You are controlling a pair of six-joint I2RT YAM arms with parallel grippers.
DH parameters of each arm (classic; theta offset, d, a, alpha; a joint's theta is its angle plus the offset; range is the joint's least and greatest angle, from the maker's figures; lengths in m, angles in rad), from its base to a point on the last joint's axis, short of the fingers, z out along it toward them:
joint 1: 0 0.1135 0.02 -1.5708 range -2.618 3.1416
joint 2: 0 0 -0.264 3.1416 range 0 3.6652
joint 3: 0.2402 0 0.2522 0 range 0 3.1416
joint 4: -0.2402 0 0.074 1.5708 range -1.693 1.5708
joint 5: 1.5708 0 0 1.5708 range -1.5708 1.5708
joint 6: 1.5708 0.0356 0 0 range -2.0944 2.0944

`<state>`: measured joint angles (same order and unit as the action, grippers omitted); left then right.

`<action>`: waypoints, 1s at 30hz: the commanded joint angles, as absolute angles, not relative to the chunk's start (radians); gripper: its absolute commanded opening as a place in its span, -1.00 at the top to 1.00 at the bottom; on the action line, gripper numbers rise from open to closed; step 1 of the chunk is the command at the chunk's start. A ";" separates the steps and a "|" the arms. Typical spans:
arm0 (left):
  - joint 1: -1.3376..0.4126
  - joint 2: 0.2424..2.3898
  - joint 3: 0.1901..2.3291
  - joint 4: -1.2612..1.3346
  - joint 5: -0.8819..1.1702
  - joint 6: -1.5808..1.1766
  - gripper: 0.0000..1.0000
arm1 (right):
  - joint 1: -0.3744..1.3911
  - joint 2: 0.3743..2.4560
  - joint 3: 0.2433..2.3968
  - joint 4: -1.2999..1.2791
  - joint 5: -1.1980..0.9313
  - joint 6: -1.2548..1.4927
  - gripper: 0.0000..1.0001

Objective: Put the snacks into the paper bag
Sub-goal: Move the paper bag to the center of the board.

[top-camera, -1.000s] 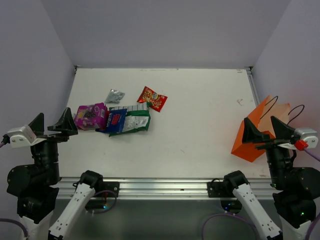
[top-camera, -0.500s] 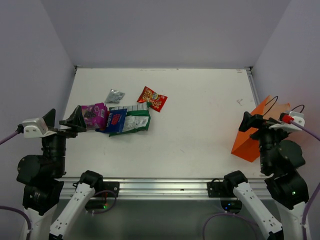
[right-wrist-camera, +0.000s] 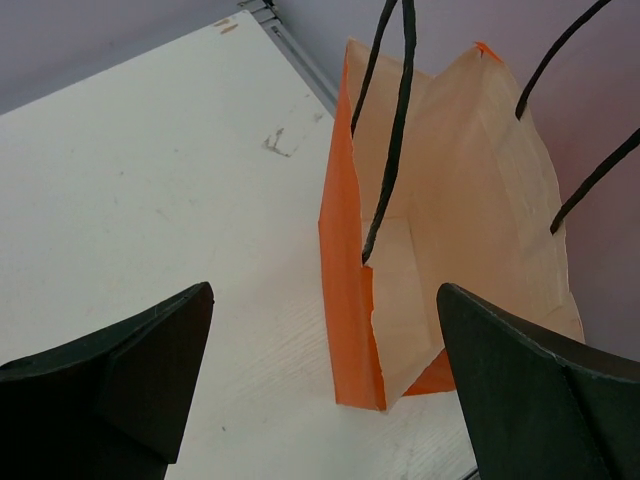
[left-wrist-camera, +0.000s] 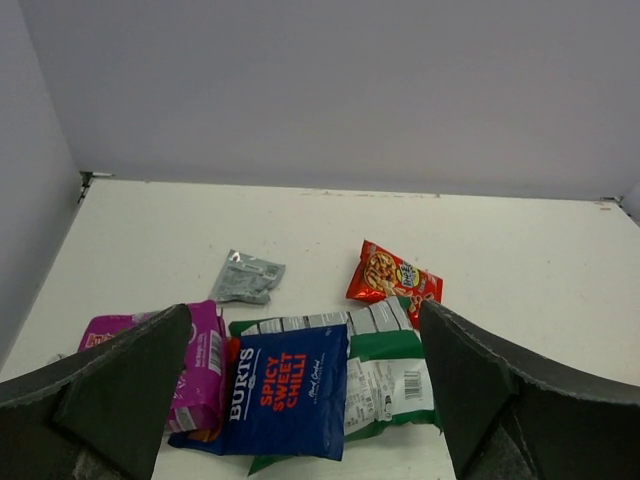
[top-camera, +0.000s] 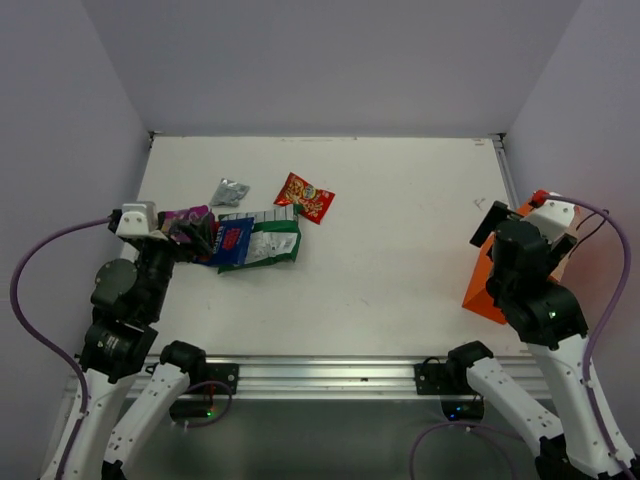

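Five snacks lie in a cluster at the left: a red packet (top-camera: 303,196) (left-wrist-camera: 394,275), a silver-grey packet (top-camera: 230,191) (left-wrist-camera: 245,278), a magenta packet (top-camera: 190,213) (left-wrist-camera: 205,350), a dark blue packet (top-camera: 233,242) (left-wrist-camera: 285,390) and a green-and-white packet (top-camera: 272,240) (left-wrist-camera: 390,370). The blue one overlaps the magenta and green ones. My left gripper (top-camera: 187,233) (left-wrist-camera: 305,310) is open and empty, just short of the cluster. The orange paper bag (top-camera: 478,286) (right-wrist-camera: 450,210) stands open at the right edge, its black cord handles (right-wrist-camera: 395,120) upright. My right gripper (top-camera: 500,228) (right-wrist-camera: 325,300) is open and empty, above and just left of its mouth.
The white table (top-camera: 400,220) has a metal rail (top-camera: 505,175) along its right edge, and grey walls on three sides. The bag stands close to the right wall. My right arm hides most of the bag in the top view.
Both arms have come down and in over the table. The left gripper has moved towards the packets, the right one towards the bag. Nothing has been grasped.
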<state>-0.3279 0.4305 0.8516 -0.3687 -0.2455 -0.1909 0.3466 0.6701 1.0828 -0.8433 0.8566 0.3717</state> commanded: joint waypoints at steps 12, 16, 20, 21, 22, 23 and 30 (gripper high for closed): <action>-0.331 0.440 0.675 -0.230 -0.178 -0.210 -1.00 | 0.281 0.845 1.055 -0.712 0.988 0.437 -0.86; -0.331 0.411 0.655 -0.212 -0.190 -0.206 -1.00 | 0.213 0.865 1.048 -0.675 0.919 0.413 -0.79; -0.333 0.405 0.655 -0.213 -0.193 -0.204 -1.00 | 0.141 0.882 1.020 -0.634 0.835 0.403 -0.68; -0.331 0.405 0.657 -0.213 -0.193 -0.204 -1.00 | 0.135 0.890 1.020 -0.632 0.824 0.402 -0.63; -0.331 0.405 0.657 -0.215 -0.193 -0.204 -1.00 | 0.133 0.894 1.020 -0.624 0.802 0.399 -0.57; -0.331 0.408 0.654 -0.215 -0.192 -0.204 -1.00 | 0.130 0.905 1.020 -0.620 0.793 0.394 -0.42; -0.331 0.405 0.657 -0.215 -0.192 -0.202 -1.00 | 0.130 0.933 1.060 -0.600 0.684 0.310 0.36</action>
